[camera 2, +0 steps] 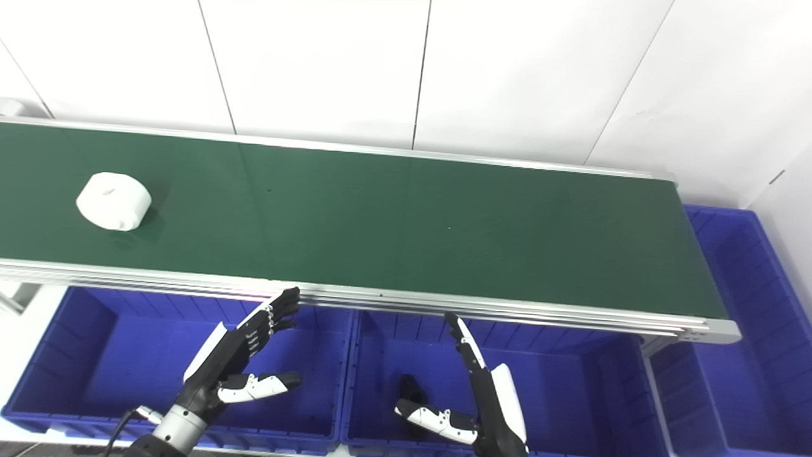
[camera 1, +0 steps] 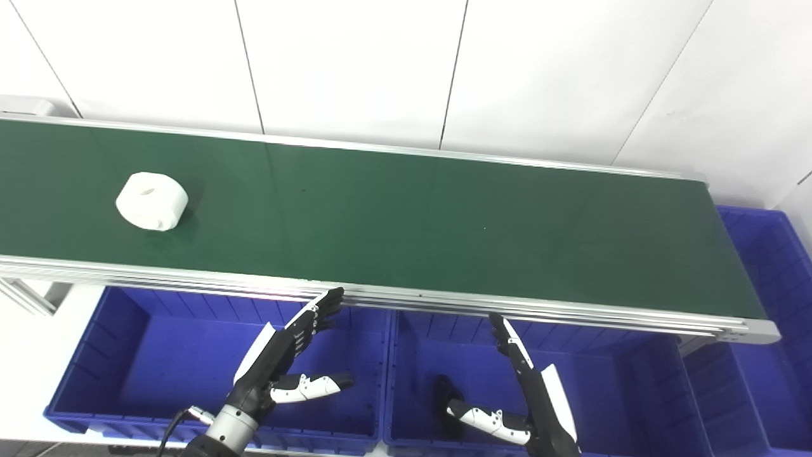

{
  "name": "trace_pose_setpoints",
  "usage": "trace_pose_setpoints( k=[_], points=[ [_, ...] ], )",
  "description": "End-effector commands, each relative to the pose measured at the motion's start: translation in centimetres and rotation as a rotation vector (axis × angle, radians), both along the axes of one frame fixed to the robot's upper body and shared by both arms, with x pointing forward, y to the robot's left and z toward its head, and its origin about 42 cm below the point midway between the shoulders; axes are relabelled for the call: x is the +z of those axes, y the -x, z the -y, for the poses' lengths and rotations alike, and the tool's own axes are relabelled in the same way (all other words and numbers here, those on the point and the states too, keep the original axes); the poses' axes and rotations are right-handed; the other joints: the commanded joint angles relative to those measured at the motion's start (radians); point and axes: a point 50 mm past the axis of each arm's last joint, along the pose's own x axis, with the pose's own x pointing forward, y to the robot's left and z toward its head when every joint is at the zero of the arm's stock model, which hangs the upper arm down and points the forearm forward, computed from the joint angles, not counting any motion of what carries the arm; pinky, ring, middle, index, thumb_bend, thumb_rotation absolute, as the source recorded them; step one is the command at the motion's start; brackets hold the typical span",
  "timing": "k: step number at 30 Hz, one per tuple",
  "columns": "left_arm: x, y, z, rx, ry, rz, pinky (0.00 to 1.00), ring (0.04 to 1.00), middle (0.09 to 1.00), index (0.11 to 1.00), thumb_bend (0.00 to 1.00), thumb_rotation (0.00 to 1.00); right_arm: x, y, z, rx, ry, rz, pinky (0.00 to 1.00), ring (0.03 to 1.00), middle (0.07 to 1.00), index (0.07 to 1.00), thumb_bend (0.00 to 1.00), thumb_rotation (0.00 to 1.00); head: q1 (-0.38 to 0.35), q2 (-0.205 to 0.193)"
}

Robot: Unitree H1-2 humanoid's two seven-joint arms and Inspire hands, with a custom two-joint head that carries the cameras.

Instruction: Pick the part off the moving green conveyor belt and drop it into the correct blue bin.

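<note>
White panelled wall [camera 1: 355, 63], thin dark seams, even light

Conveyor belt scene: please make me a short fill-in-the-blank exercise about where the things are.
1. The white part lies on the ____ end of the green belt, as pictured.
2. Both hands hover above the ____ bins.
3. The left hand and the right hand hold ____.
4. A dark object lies in the ____ bin.

Missing words: left; blue; nothing; middle

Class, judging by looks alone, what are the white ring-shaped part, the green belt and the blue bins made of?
White ring-shaped part: probably matte plastic, with a chalky surface and no glare. Green belt: smooth rubbery sheet with a faint sheen. Blue bins: likely moulded plastic, with ribbed walls and a soft gloss.
</note>
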Motion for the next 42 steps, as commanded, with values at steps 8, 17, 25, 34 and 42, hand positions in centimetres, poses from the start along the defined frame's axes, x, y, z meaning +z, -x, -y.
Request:
trace_pose_setpoints(
  k=[8, 17, 25, 34, 42],
  points=[
    [0.6, 0.2, 1.9, 0.009, 0.013, 0.059, 0.88, 0.907, 0.906, 0.876, 0.81, 0.38, 0.4, 0.3, 2.1, -0.001, -0.043, 0.053, 0.84, 0.917, 0.957, 0.963, 0.78, 0.45, 0.192, -0.057],
    [0.2, 0.2, 2.9, 0.016, 0.012, 0.054, 0.88, 0.907, 0.907, 0.873, 0.8, 0.37, -0.3, 0.7, 2.9, 0.0, -0.016, 0.055, 0.86, 0.915, 0.951, 0.959, 0.8, 0.49, 0.204, -0.094],
    [-0.5, 0.4, 3.1, 0.015, 0.012, 0.027, 0.87, 0.898, 0.903, 0.871, 0.8, 0.35, -1.2, 0.9, 3.1, -0.011, -0.007, 0.037, 0.86, 0.91, 0.943, 0.953, 0.8, 0.47, 0.213, -0.16],
    [-1.1, 0.4, 3.2, 0.022, -0.004, 0.013, 0.86, 0.89, 0.893, 0.862, 0.82, 0.35, -1.8, 1.0, 3.1, -0.021, 0.005, 0.028, 0.85, 0.904, 0.934, 0.946, 0.83, 0.5, 0.213, -0.219],
    [-1.7, -0.1, 3.5, 0.019, -0.008, -0.001, 0.85, 0.886, 0.891, 0.85, 0.82, 0.31, -2.4, 0.6, 3.4, -0.017, 0.015, 0.022, 0.84, 0.899, 0.932, 0.95, 0.83, 0.48, 0.232, -0.263]
  ],
)
